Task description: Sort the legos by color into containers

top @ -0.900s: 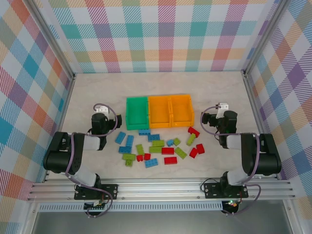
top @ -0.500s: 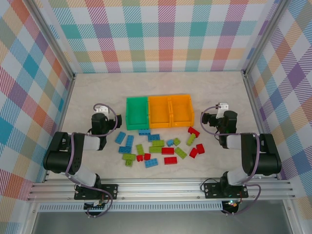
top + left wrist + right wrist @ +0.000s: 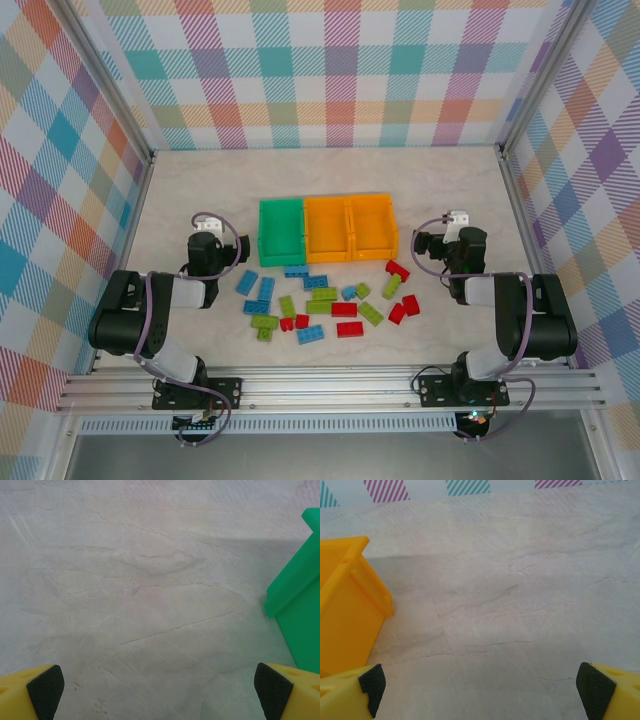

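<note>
Lego bricks, small studded plastic pieces in blue, lime green and red [image 3: 344, 309], lie loose on the pale marbled tabletop [image 3: 200, 180], scattered just on the near side of the open-topped green plastic bin [image 3: 281, 203] and trailing off to its right. Several bricks touch or overlap in the overhead view, so an exact count cannot be made. Two orange plastic bins of the same shape, the first [image 3: 326, 201] touching the green bin's right wall and the second [image 3: 372, 198] touching the first, complete a single row. The left gripper [image 3: 207, 238] sits near the green bin's left side, apart from it. From above just one of its fingers shows, to the right of the wrist housing, but the left wrist camera shows the left gripper [image 3: 159, 689] spread wide with bare tabletop between its yellow fingers [image 3: 20, 677] and nothing held. Only the black-padded tips are in shot, cut off at the bottom corners. One corner of the green bin [image 3: 298, 595] enters that view from the right edge, its inside out of sight. The right gripper [image 3: 450, 240] stands well to the right of the green bin, beyond the second orange bin. On the right wrist camera the right gripper [image 3: 483, 684] is likewise spread wide and empty, its fingertips [image 3: 372, 682] cropped at the lower corners, with one orange bin [image 3: 345, 610] cut off by the left edge.
</note>
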### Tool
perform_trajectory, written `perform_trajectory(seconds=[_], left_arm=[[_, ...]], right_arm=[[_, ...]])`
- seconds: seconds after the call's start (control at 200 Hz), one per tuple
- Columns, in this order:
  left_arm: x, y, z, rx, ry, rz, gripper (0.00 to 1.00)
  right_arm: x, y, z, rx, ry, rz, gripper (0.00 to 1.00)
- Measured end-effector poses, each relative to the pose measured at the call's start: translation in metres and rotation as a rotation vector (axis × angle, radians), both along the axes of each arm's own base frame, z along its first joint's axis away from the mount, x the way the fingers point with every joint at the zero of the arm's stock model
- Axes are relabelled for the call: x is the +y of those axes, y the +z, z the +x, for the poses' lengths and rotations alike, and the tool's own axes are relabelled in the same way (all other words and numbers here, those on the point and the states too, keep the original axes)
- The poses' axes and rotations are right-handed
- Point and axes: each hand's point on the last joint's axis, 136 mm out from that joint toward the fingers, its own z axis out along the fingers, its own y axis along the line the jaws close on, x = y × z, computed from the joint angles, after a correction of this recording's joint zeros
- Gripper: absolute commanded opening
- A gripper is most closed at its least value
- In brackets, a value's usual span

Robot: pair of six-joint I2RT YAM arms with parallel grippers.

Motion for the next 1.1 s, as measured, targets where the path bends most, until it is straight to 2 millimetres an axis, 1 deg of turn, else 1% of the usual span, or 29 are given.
perform_trajectory(seconds=[0.11, 0.165, 0.225, 0.27, 0.31, 0.335, 0.38, 0.415, 0.475, 0.525, 0.565, 0.615, 0.67, 0.76, 0.865, 0.905, 0.975, 1.03, 1.1], left_arm=[[0.000, 0.000, 0.000, 0.008, 0.001, 0.001, 1.00], [0.002, -0.002, 0.001, 0.054, 0.013, 0.001, 1.00], [0.004, 0.008, 0.011, 0.109, 0.042, -0.005, 1.00], [0.004, 0.028, 0.025, 0.121, 0.054, -0.019, 1.00], [0.002, 0.048, 0.035, 0.107, 0.060, -0.040, 1.00], [0.001, 0.062, 0.039, 0.094, 0.063, -0.059, 1.00], [0.000, 0.083, 0.042, 0.071, 0.078, -0.092, 1.00], [0.001, 0.097, 0.039, 0.060, 0.096, -0.123, 1.00], [0.001, 0.109, 0.029, 0.064, 0.128, -0.161, 1.00], [0.002, 0.111, 0.018, 0.088, 0.156, -0.179, 1.00], [0.002, 0.108, 0.009, 0.122, 0.178, -0.188, 1.00], [0.000, 0.101, -0.003, 0.175, 0.199, -0.194, 1.00], [-0.003, 0.093, -0.017, 0.240, 0.211, -0.197, 1.00], [-0.011, 0.083, -0.038, 0.320, 0.213, -0.190, 1.00], [-0.020, 0.083, -0.056, 0.356, 0.200, -0.188, 1.00], [-0.022, 0.083, -0.062, 0.363, 0.198, -0.193, 1.00], [-0.022, 0.084, -0.070, 0.362, 0.202, -0.203, 1.00], [-0.020, 0.081, -0.075, 0.368, 0.213, -0.207, 1.00], [-0.018, 0.073, -0.080, 0.387, 0.223, -0.204, 1.00]], right_arm=[[0.001, -0.002, 0.000, 0.017, 0.005, 0.002, 0.98], [0.001, -0.004, 0.002, 0.061, 0.008, 0.004, 0.97], [0.002, 0.000, 0.008, 0.124, 0.009, 0.011, 0.91], [0.004, 0.013, 0.018, 0.157, 0.014, 0.028, 0.87], [0.007, 0.030, 0.028, 0.170, 0.025, 0.044, 0.86], [0.009, 0.044, 0.035, 0.172, 0.032, 0.056, 0.85], [0.012, 0.064, 0.041, 0.179, 0.037, 0.074, 0.84], [0.016, 0.079, 0.044, 0.191, 0.043, 0.087, 0.84], [0.023, 0.097, 0.043, 0.230, 0.050, 0.105, 0.84], [0.031, 0.103, 0.038, 0.282, 0.060, 0.114, 0.83], [0.040, 0.104, 0.031, 0.336, 0.072, 0.120, 0.83], [0.054, 0.100, 0.020, 0.415, 0.095, 0.130, 0.81], [0.069, 0.091, 0.005, 0.507, 0.120, 0.134, 0.80], [0.092, 0.065, -0.028, 0.676, 0.147, 0.132, 0.80], [0.108, 0.037, -0.069, 0.827, 0.163, 0.123, 0.80], [0.110, 0.028, -0.083, 0.875, 0.161, 0.122, 0.80], [0.108, 0.015, -0.103, 0.950, 0.135, 0.122, 0.79], [0.104, 0.007, -0.115, 0.992, 0.109, 0.121, 0.79], [0.101, -0.001, -0.126, 1.033, 0.081, 0.123, 0.79]])
